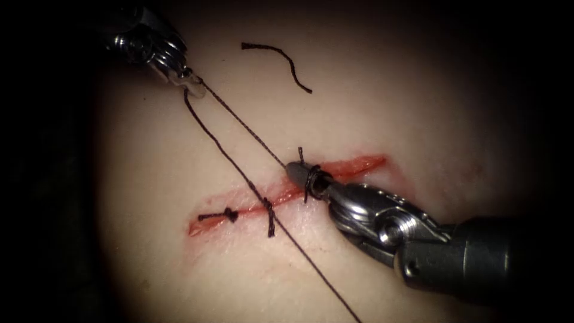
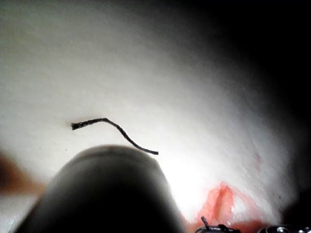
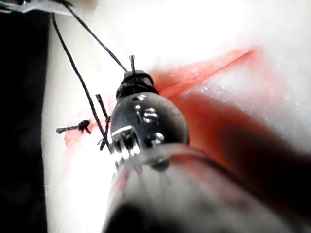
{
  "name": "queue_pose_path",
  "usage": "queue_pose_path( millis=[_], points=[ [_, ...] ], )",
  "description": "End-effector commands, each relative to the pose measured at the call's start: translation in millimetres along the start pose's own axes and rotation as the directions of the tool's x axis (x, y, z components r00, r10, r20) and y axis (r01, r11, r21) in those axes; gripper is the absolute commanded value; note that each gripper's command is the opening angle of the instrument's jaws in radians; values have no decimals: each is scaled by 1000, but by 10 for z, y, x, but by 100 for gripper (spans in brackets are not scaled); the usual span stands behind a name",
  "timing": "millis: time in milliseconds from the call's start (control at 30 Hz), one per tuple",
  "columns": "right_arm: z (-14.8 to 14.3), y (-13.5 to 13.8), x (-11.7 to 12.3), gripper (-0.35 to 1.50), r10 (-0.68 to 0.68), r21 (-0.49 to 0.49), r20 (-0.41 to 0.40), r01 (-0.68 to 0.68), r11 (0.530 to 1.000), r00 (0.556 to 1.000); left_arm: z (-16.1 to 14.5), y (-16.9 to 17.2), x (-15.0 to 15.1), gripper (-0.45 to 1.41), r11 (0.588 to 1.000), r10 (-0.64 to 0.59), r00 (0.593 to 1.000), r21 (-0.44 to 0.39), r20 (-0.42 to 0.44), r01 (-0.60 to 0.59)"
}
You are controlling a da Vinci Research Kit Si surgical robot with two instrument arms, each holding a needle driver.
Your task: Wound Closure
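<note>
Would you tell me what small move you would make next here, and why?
I would probably draw the right tool gently back to the right. Its jaws look shut on the short thread end, a loop is wrapped round them over the cut, and the left tool holds the thread taut, so the loop should slide off into a knot.

Your right gripper is polished metal, glossy with bright highlights along its wrist; the shaft behind it looks duller, a dark satin finish. Your left gripper is likewise shiny metal. The thread is dark, matt and visibly braided, with a rough twisted texture; the cut end of thread shows the same fibrous, frayed look. The tissue is pale, smooth and faintly moist. The cut is wet and glistening with red fluid.
</note>
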Motion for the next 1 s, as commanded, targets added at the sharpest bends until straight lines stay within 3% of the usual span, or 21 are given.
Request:
queue_pose_path(
  millis=[33, 133, 267, 367, 400, 500, 600, 700, 767, 900, 933, 1000],
  points=[
    [6, -5, -3, -35, -13, 19, -12, 14, 1000, 1000, 10, 4, 4, -45, 1000, 0, 1000, 2, -4, 0],
    [3, -4, -1, -35, -116, 60, -33, 117, 991, 993, 16, 3, 3, -40, 1000, -3, 1000, 8, 4, 3],
    [-4, 0, 7, -35, -330, 142, -53, 334, 932, 942, 15, 5, 2, -33, 1000, -4, 1000, 10, 5, 4],
    [-9, 3, 23, -35, -493, 237, -44, 489, 839, 869, 12, 8, 1, -32, 1000, -9, 1000, -3, 9, 9],
    [-10, 4, 31, -35, -555, 294, -40, 540, 788, 831, 12, 10, 0, -32, 1000, -13, 1000, -9, 13, 13],
    [-14, 3, 48, -35, -636, 396, -25, 591, 702, 772, 12, 17, -1, -33, 999, -15, 1000, -46, 23, 16],
    [-17, 0, 61, -35, -708, 365, 6, 657, 660, 707, 12, 26, -3, -30, 995, 6, 999, -95, 43, -2],
    [-21, -4, 69, -35, -738, 298, 53, 694, 655, 673, 14, 34, -4, 15, 988, 61, 996, -143, 66, -51],
    [-25, -6, 70, -35, -746, 288, 90, 700, 654, 660, 14, 39, -5, 20, 981, 72, 995, -184, 66, -59],
    [-28, -6, 67, -35, -715, 295, 120, 663, 688, 689, 14, 48, -7, -8, 976, 82, 993, -206, 83, -63],
    [-28, -6, 66, -35, -715, 295, 119, 663, 688, 689, 14, 52, -7, -27, 975, 90, 992, -210, 83, -71],
    [-27, -7, 64, -35, -712, 282, 121, 663, 693, 692, 14, 57, -8, -45, 971, 95, 990, -229, 102, -69]
  ],
)
